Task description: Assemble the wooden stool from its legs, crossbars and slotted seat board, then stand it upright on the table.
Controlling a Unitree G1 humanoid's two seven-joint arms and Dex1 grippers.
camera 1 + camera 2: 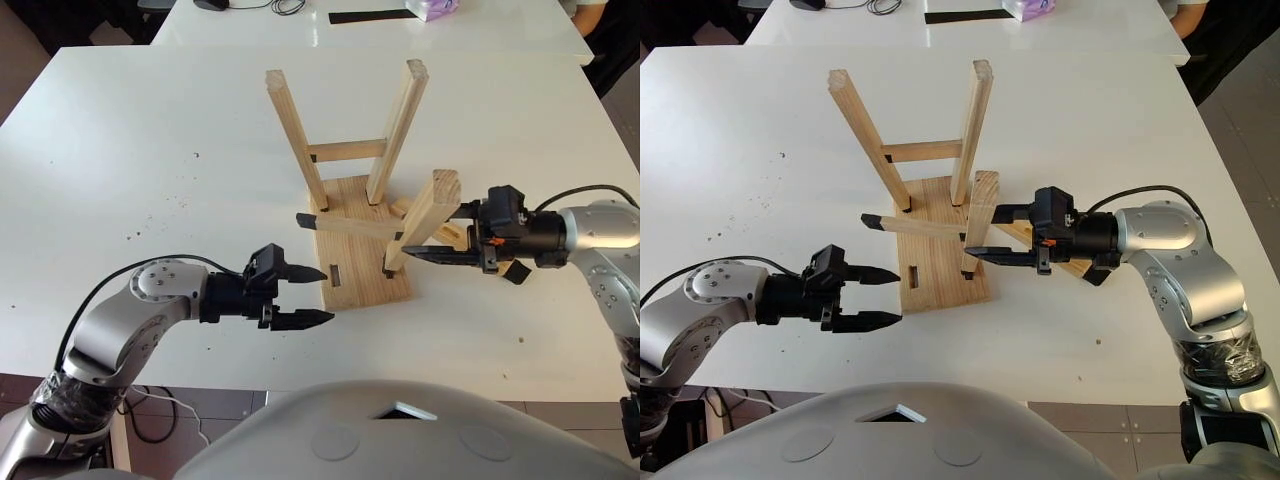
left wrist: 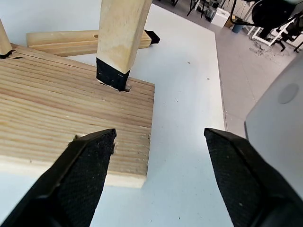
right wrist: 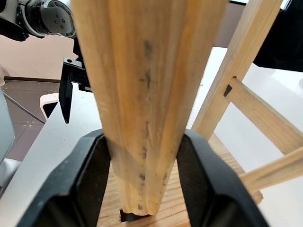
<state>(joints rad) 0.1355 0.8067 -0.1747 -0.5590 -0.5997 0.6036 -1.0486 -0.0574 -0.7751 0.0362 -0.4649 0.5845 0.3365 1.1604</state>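
The slotted seat board (image 1: 355,262) lies flat on the white table. Two legs (image 1: 296,140) (image 1: 397,130) joined by a crossbar (image 1: 347,151) stand in its far slots. A third leg (image 1: 424,220) stands tilted with its black-tipped foot at a near slot, and my right gripper (image 1: 986,233) is shut on it from the right. A crossbar (image 1: 335,222) sticks out leftward from that leg. Another leg (image 2: 71,41) lies loose behind it. My left gripper (image 1: 327,295) hangs open at the board's near left corner, holding nothing. In the right wrist view both fingers (image 3: 90,179) press the leg (image 3: 147,94).
An open slot (image 1: 337,275) shows in the board near my left gripper. The table's left half and far side are bare white. A second table behind carries a pink box (image 1: 432,8) and dark items. The near table edge runs just below both arms.
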